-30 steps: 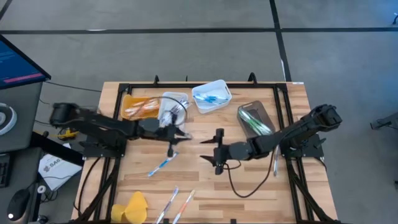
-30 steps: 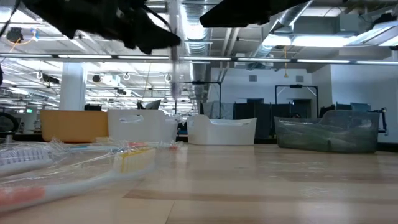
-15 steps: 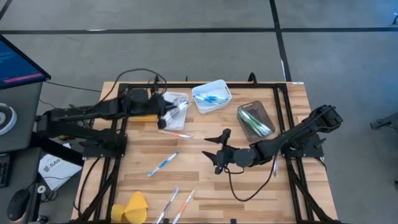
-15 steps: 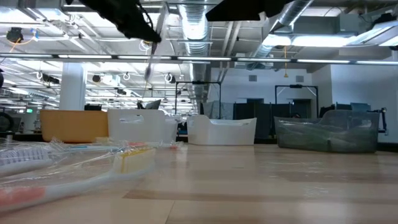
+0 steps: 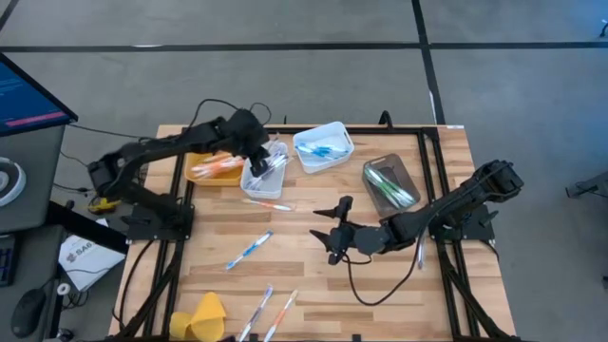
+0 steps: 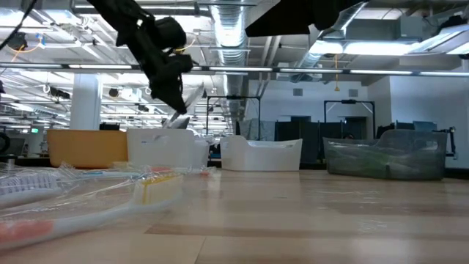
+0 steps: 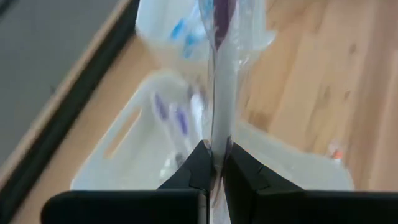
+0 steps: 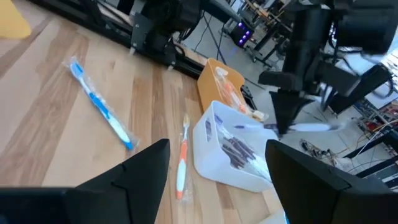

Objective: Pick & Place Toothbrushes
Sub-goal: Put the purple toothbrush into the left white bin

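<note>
we see left gripper clamped on wrapped purple toothbrush, hanging over white bin holding purple brushes, likely sorting by colour. right gripper spread, empty, mid-table.

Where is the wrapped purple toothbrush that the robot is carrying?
Seen from above, the wrapped purple toothbrush hangs from the shut left end effector, over the white bin between the orange bin and blue-brush bin.

High view looks straight down; low view skims level across the table; both wrist views share the white bin.
</note>
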Controlling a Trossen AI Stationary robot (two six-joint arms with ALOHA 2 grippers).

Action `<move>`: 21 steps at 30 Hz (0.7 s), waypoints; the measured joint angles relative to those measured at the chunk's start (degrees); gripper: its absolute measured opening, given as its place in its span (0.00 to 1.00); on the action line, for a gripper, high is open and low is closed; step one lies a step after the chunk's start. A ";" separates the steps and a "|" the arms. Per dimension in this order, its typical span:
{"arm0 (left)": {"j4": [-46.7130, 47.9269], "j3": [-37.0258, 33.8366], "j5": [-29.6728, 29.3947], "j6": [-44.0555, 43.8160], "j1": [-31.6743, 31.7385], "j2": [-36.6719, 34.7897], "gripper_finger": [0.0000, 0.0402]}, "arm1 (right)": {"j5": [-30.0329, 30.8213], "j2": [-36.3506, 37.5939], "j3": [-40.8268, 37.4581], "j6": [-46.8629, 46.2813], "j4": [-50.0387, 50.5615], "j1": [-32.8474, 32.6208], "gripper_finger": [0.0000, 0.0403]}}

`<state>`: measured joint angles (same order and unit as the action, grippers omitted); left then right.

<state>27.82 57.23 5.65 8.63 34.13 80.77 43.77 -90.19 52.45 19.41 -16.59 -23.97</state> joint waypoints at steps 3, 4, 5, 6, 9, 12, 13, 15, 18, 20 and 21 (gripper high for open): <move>2.18 1.57 -0.07 -1.44 0.52 2.31 0.03 | -0.24 0.00 0.00 -0.76 0.88 0.00 0.65; 2.81 2.14 -0.03 -1.61 0.50 2.93 0.03 | -0.24 0.00 0.00 -1.42 1.21 0.03 0.65; 3.34 2.57 0.00 -1.62 0.50 3.52 0.03 | -0.24 0.00 0.00 -1.83 1.41 0.15 0.65; 3.74 2.72 0.01 -1.62 0.47 3.99 0.03 | -0.24 0.00 0.00 -1.96 1.45 0.15 0.65; 3.98 2.92 0.10 -1.62 0.46 4.92 0.05 | -0.24 0.02 0.00 -1.94 1.41 0.15 0.65; 5.03 2.98 0.20 -1.62 0.46 5.85 0.06 | -0.24 0.02 0.00 -2.07 1.31 0.15 0.65; 5.02 2.98 0.20 -1.64 0.46 6.15 0.06 | -0.26 0.02 0.00 -2.07 1.29 0.15 0.65; 5.45 2.98 0.23 -1.64 0.46 6.38 0.06 | -0.26 0.02 0.00 -2.07 1.23 0.15 0.65; 5.57 2.98 0.26 -1.62 0.47 7.03 0.06 | -0.26 0.02 0.00 -2.07 1.33 0.15 0.65; 6.08 2.96 0.29 -1.65 0.92 7.66 0.06 | -0.26 0.02 0.00 -2.05 1.32 0.15 0.65; 5.82 2.98 0.31 -1.63 1.08 8.08 0.06 | -0.26 0.02 0.00 -2.07 1.34 0.15 0.65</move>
<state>33.64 60.20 5.96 7.00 35.22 88.86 43.51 -90.17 52.45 17.34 -15.25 -23.81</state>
